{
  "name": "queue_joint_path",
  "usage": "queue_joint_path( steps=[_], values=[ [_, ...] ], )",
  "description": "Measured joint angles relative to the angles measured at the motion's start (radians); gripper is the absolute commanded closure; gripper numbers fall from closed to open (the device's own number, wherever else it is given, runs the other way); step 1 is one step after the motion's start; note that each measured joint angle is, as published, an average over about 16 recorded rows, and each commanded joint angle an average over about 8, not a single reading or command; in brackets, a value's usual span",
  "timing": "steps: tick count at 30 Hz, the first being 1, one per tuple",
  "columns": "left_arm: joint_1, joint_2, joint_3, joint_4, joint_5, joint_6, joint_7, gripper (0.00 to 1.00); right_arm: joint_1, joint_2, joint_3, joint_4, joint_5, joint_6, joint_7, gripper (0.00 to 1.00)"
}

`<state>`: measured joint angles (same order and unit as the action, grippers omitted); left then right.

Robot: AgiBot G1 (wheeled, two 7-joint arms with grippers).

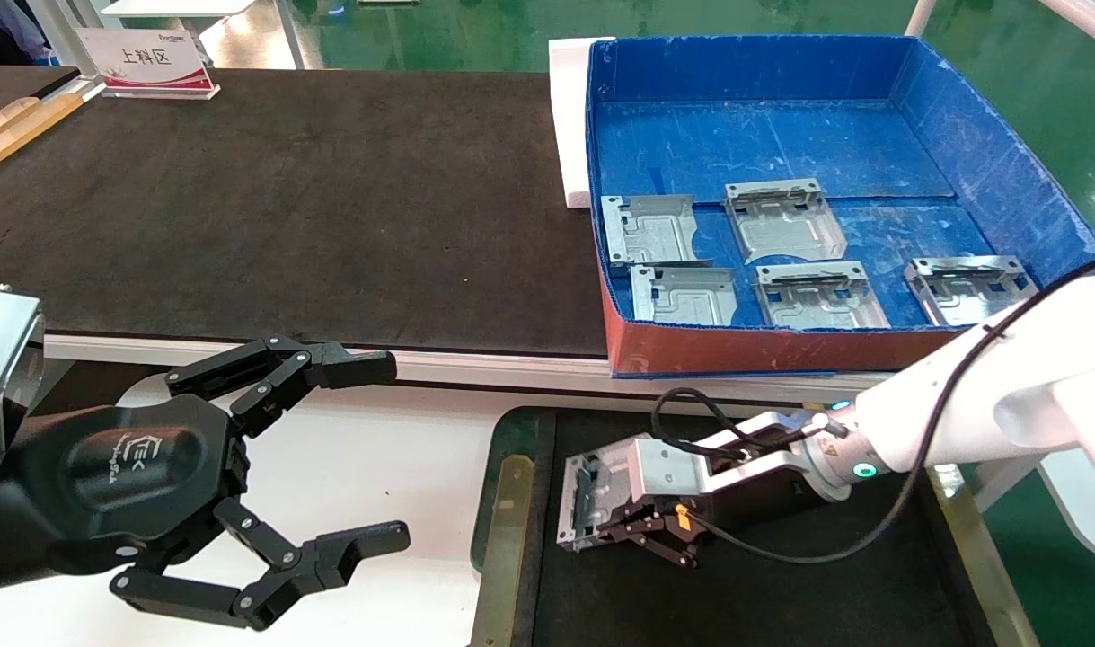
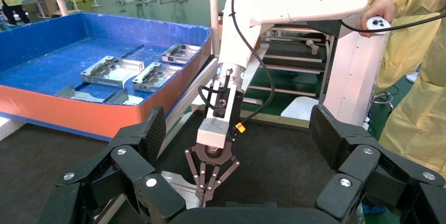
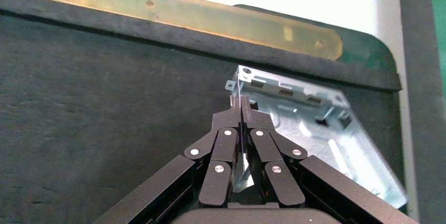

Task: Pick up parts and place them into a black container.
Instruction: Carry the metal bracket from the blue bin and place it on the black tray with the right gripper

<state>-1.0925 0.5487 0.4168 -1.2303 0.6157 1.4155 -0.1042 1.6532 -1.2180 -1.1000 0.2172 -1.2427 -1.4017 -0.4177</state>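
My right gripper (image 1: 612, 528) (image 3: 241, 106) is shut on the thin bent edge of a silver-grey part (image 1: 577, 500) (image 3: 307, 125). The part is tilted, low over the felt floor of the black container (image 1: 781, 593) (image 3: 105, 103), near its left brass strip (image 1: 504, 539). From the left wrist the same gripper (image 2: 205, 196) points down with the part (image 2: 178, 186) beside it. Several more parts (image 1: 785, 220) lie flat in the blue box (image 1: 987, 153). My left gripper (image 1: 394, 449) (image 2: 237, 129) hangs open and empty left of the container.
The blue box with a red front wall (image 1: 745, 346) stands on the long black mat table (image 1: 286, 207) behind the container. A sign (image 1: 152, 58) stands at the table's far left. A person in yellow (image 2: 415, 77) stands beyond the right arm.
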Motion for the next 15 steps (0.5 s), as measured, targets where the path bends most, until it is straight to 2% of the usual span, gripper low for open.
queue_joint_path(
  steps=[15],
  values=[
    [0.0,0.0,0.0,0.0,0.0,0.0,0.0,0.0,0.013,-0.068,-0.012,-0.09,-0.021,0.017,-0.091,1.0]
  ],
)
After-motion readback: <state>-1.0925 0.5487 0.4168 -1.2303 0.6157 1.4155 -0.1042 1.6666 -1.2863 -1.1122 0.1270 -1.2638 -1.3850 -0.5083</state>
